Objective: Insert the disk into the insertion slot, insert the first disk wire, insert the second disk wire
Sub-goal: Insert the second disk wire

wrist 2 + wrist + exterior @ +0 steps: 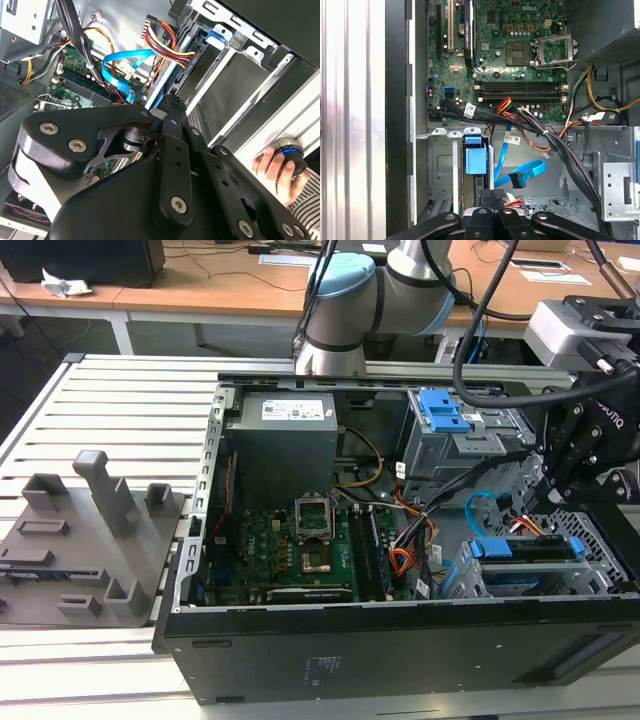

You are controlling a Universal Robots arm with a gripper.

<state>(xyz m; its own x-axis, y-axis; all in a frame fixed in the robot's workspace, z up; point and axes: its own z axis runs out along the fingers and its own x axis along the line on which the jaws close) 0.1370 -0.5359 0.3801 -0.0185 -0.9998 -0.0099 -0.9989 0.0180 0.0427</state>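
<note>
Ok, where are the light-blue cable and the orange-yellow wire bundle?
second disk wire [535,166], first wrist view, on its curved flat stretch
first disk wire [167,45], second wrist view, on the coloured strands

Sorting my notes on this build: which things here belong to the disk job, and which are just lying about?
Job: blue-framed silver disk; grey sheet-metal drive cage; orange-yellow-black wire bundle; flat light-blue cable.
Lying about: grey moulded fixture tray; green motherboard; blue-latched grey drive box.
</note>
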